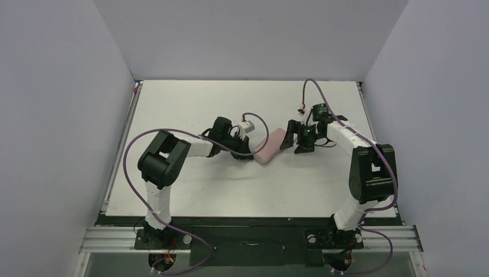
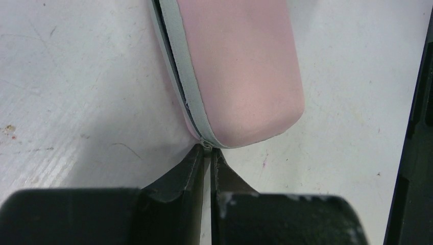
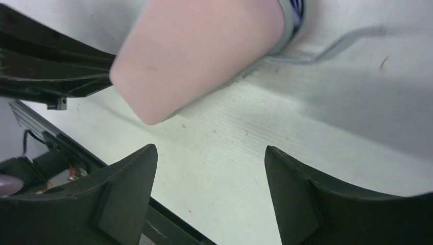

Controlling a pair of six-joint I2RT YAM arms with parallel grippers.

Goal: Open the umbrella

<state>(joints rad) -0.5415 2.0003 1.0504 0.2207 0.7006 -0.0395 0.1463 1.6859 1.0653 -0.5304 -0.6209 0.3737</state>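
Table point(image 1: 230, 190): white and flat, faintly ribbed and scuffed up close; pale grey walls point(image 1: 57, 115) on three sides.
Cables point(image 1: 130, 173): purple, looping off both arms.
Pink case point(image 1: 271, 147): lying flat at centre of the top view, right between the two grippers; a long oval with a smooth matt shell and rounded ends.
Long axis: slanting from lower left to upper right in the top view, lower-left end toward the left gripper, upper-right end toward the right one.
Grey band point(image 2: 184, 71): fabric zip tape round the case's edge, with a dark slit along it.
Zip tab point(image 2: 207, 145): tiny and grey, at the case's rounded end, mid-frame in the left wrist view.
Left gripper point(image 2: 208, 149): black fingers pressed almost together with only a thin slit between, tips nipping the zip tab and touching the case's end.
Right gripper point(image 3: 209, 153): fingers spread wide at the bottom of its frame, bare table between them; case's end just ahead, upper middle, apart from both tips.
In the way: left gripper's black body at upper left of the right wrist view, hard against the case.
Grey cord point(image 3: 327, 48): thin and slack on the table at upper right, leading from the case's seam.
Striped sliver point(image 3: 297, 9): bluish, peeping from the seam at the top edge; cannot tell what.
Umbrella: not to be picked out in any view; whether inside the case, cannot tell.
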